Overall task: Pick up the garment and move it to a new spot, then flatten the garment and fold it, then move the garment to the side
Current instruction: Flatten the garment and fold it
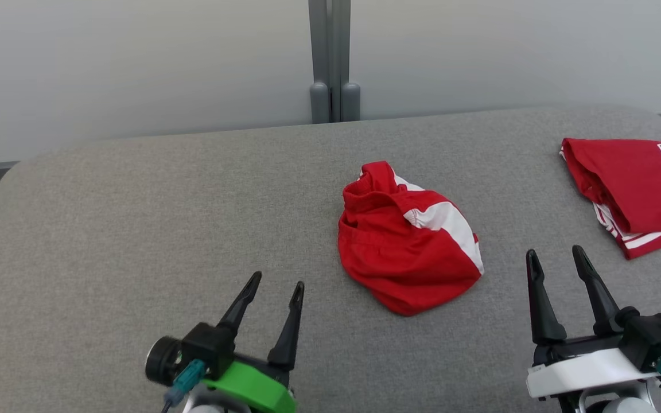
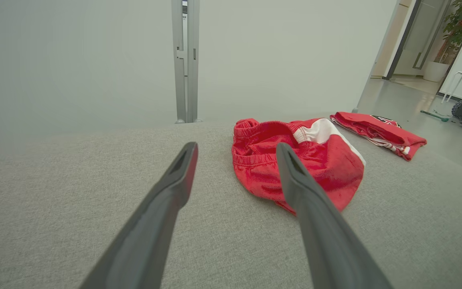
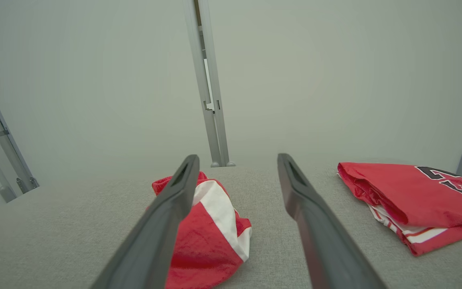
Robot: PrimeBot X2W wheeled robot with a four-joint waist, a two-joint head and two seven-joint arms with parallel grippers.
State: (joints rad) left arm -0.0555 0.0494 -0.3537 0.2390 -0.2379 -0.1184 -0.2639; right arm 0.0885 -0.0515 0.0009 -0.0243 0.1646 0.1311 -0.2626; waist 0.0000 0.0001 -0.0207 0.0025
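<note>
Counter: grey padded top, wide and bare on the left. Plenty of room over there for a new spot.
Folded jersey: red, lying at the far right, well apart from the work. Best left alone.
Garment: here's the target, a crumpled red piece with a white stripe, heaped at the middle of the counter, elastic waistband turned to the far left. Nothing touches it. The pickup looks not yet begun. To do it well, I'd pinch the waistband or a raised fold high on the heap, so the jaws take cloth and not padding. Then lift until the heap hangs free before carrying it.
Right gripper: near right of the garment, low over the counter, long fingers pointing toward the far wall. Jaws are spread wide and hold nothing.
Left gripper: near left, on a green-collared wrist, fingers leaning a little right toward the garment. Jaws are released and empty.
</note>
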